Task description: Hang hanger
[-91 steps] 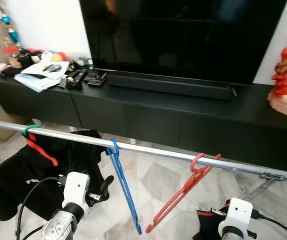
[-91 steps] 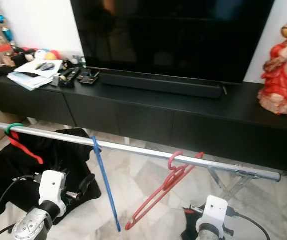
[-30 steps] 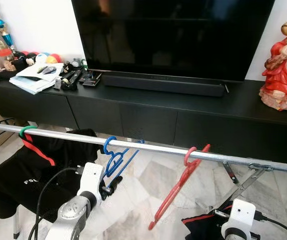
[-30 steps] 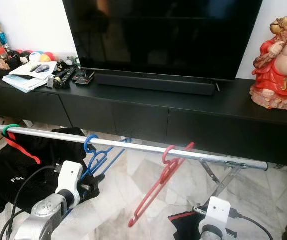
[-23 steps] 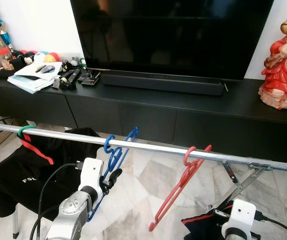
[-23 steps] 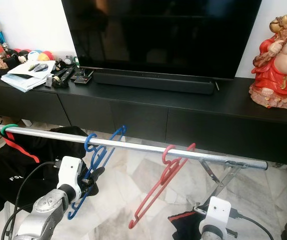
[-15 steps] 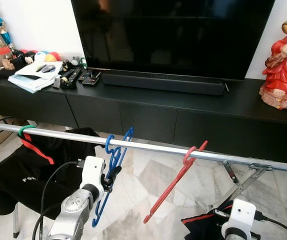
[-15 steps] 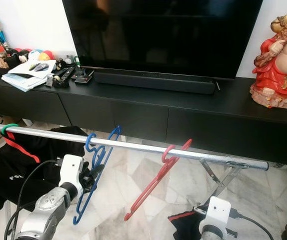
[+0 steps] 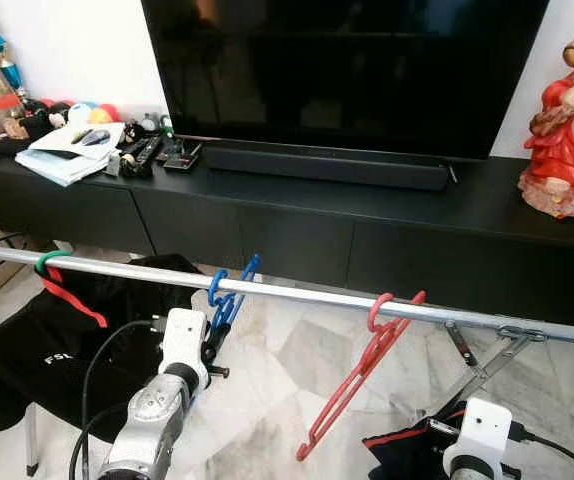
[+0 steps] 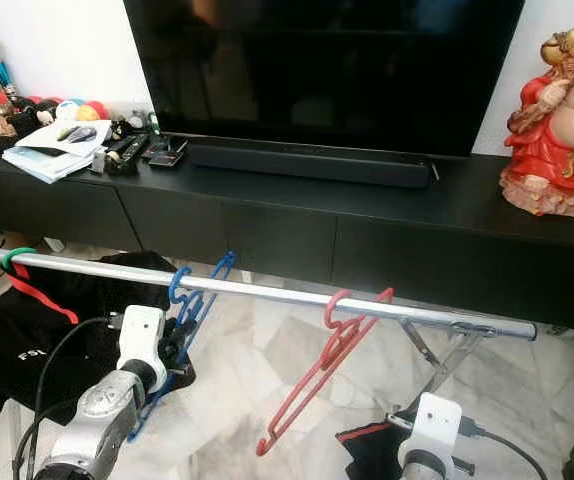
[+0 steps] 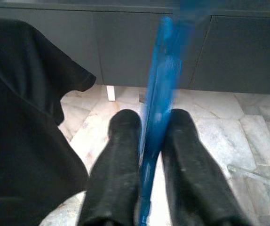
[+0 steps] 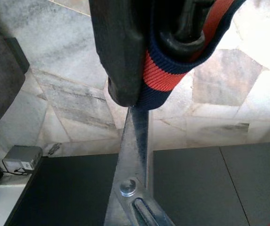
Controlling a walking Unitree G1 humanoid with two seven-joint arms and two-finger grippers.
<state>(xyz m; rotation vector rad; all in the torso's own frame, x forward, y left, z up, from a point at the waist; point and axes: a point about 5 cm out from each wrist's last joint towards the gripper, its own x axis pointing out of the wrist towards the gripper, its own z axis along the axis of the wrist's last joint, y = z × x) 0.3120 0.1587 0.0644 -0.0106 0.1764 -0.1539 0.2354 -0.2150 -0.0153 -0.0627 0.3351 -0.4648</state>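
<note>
The left claw point(image 11: 146, 136) pinches the blue hanger point(image 9: 225, 300) between its two black fingers point(image 11: 118, 160), just below the silver rail point(image 9: 297, 295). The hanger's hook sits over the rail, left of the red hanger point(image 9: 362, 365) and right of the black shirt point(image 9: 57, 350) on a green hook. The right claw point(image 12: 149, 61) is low on the right; it seems closed on a red and navy cloth point(image 12: 165, 75), though the view is too close to be sure.
</note>
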